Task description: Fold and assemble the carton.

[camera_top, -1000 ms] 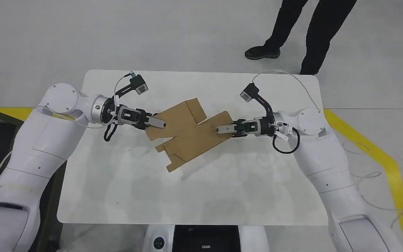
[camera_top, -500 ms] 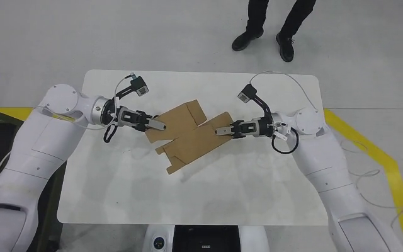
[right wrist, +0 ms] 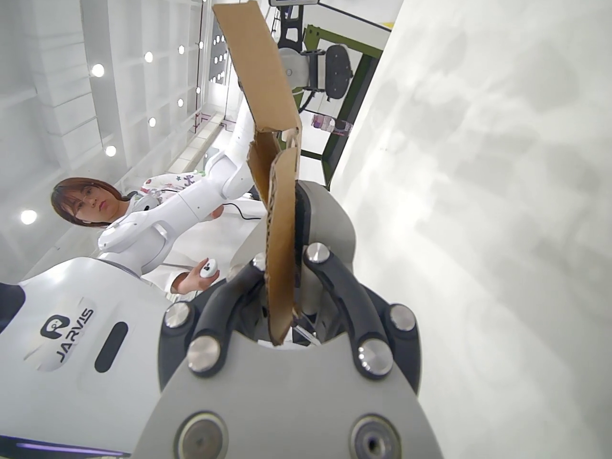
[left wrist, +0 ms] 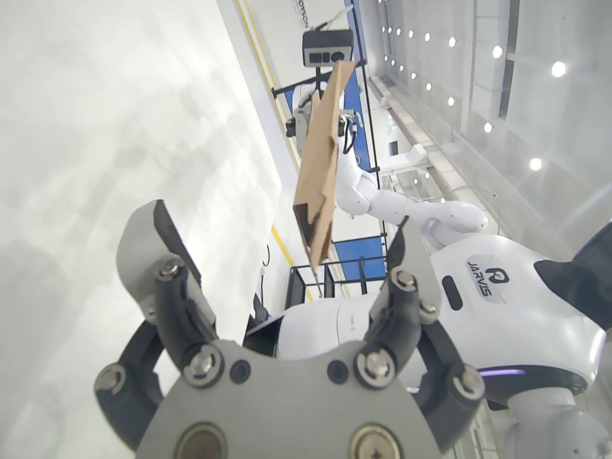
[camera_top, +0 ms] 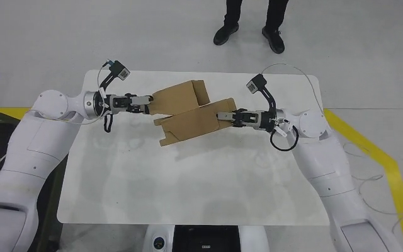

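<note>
Carton [camera_top: 189, 112] is held up over the far half of the desk [camera_top: 189, 195], near its middle, roughly level rather than tipped on edge. My right pincer [camera_top: 221, 117] is clamped on the end of it that points toward the desk's right side. In my right wrist view the cardboard edge runs straight between the fingers [right wrist: 325, 222]. My left pincer [camera_top: 150, 104] is spread wide at the carton's other end, toward the desk's left side, and grips nothing. From my left wrist view the board sits beyond the fingertips [left wrist: 162, 222], and I cannot tell whether they touch it.

A second ago the carton lay lower, spread nearer the desk's centre with a flap pointing at the near edge. Since then it has risen and swung toward the desk's far edge, its panels drawn closer together. My left arm has shifted toward the far left corner, and my right pincer has moved slightly farther back too.
</note>
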